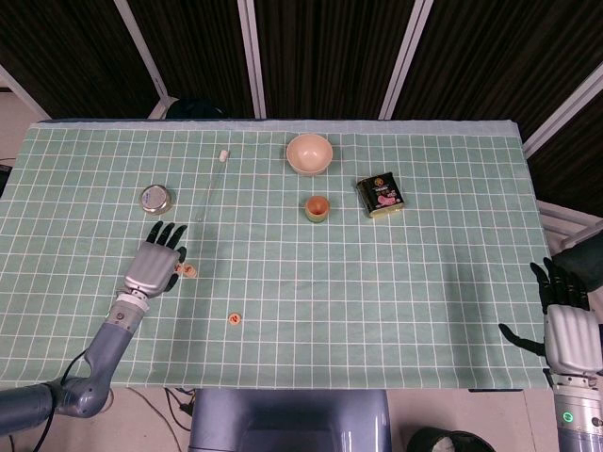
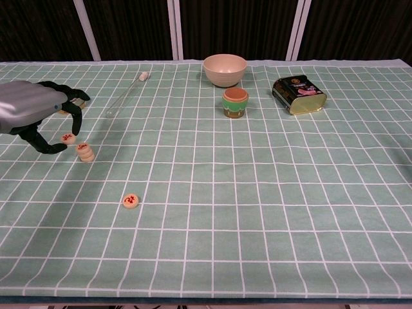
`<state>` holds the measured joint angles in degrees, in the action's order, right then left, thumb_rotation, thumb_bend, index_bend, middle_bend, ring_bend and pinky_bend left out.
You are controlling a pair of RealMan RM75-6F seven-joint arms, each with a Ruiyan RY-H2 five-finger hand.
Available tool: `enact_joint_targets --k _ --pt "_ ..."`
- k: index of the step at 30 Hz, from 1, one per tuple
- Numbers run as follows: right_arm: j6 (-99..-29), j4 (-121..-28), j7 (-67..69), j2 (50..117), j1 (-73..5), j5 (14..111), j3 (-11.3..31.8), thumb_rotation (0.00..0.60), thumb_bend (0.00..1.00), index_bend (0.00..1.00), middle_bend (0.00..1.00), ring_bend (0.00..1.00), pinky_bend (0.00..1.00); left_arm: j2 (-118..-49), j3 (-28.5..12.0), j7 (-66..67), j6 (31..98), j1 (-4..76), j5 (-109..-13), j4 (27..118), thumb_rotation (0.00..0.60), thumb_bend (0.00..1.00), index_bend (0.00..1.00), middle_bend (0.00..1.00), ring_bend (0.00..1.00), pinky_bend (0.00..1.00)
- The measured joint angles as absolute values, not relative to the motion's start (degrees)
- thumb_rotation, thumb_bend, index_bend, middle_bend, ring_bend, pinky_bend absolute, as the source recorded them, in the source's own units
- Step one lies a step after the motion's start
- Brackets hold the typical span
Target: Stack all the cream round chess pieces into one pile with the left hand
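A table under a green checked cloth (image 2: pixel 270 193) carries a cream bowl (image 2: pixel 224 69) at 12 o'clock, a small cup (image 2: pixel 235 102) just below, a tin (image 2: pixel 299 95) at 2, a stack of pieces (image 2: pixel 84 152) and one loose piece (image 2: pixel 131 201) at 9, and perhaps a small lidded can (image 1: pixel 155 198) at 10

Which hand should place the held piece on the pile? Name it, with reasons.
Left. The left hand already pinches a piece right beside the pile. The right hand hovers by the table's right edge, holding nothing.

green checked tablecloth (image 1: pixel 377 282), dark slatted wall (image 1: pixel 320 56)
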<state>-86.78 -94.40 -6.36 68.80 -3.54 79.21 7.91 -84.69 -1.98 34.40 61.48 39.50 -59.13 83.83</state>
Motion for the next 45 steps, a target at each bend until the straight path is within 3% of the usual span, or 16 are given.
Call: enact_joint_targets --k 45 --pt "-86.68 -94.55 -6.66 68.6 -3.58 79.08 7.92 0.6 0.23 0.09 0.01 0.0 0.0 -89.48 -3.69 39.87 60.84 39.31 -59.69 80.43 0.6 0.32 0.43 0.05 0.0 0.0"
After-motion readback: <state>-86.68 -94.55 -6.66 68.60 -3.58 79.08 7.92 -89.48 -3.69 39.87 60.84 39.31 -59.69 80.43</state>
